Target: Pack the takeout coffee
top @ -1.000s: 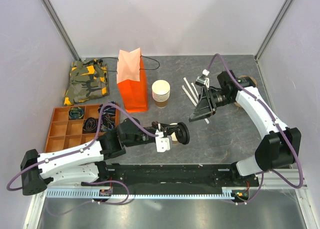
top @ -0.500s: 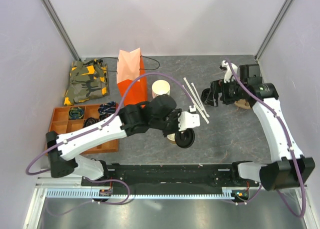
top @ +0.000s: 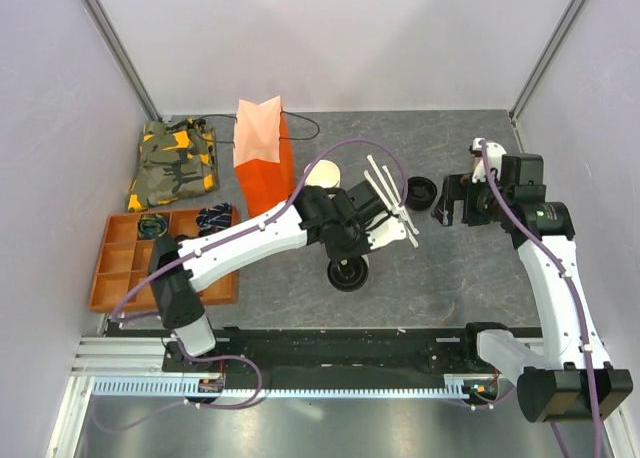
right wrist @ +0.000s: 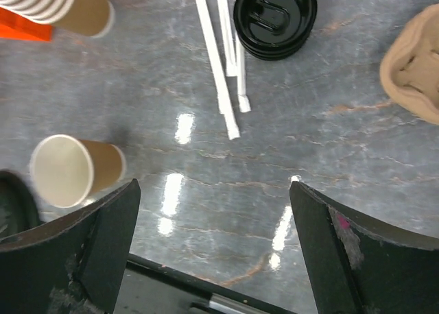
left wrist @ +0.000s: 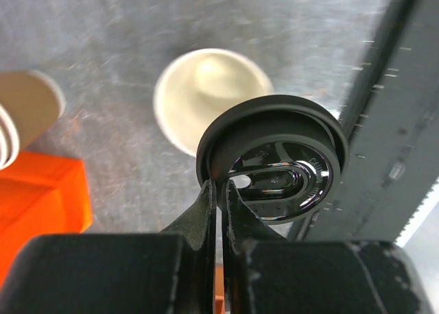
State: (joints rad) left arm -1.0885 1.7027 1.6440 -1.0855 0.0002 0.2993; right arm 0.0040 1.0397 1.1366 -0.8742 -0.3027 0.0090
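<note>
The takeout coffee's tan paper cup [right wrist: 68, 170] stands upright and lidless on the grey table; it also shows as an open white-rimmed mouth [left wrist: 212, 94]. My left gripper [left wrist: 221, 187] is shut on the rim of a round black lid [left wrist: 274, 164], held above the cup and a little to its side. From above, that lid [top: 348, 275] covers the cup, with the left gripper [top: 355, 250] just behind it. My right gripper [right wrist: 212, 187] is wide open and empty, hovering over bare table at the right [top: 452, 202].
An orange bag [top: 268, 178] stands at the back left, a stack of lidless cups [right wrist: 58, 2] beside it. White straws [right wrist: 219, 67] and a loose black lid [right wrist: 274, 16] lie mid-table. A tan lump [right wrist: 415, 60] lies right, a compartment tray [top: 125, 263] and camouflage cloth [top: 175, 163] left.
My left arm lowered the lid closer to the cup. My right arm drew back to the right and its jaws widened.
</note>
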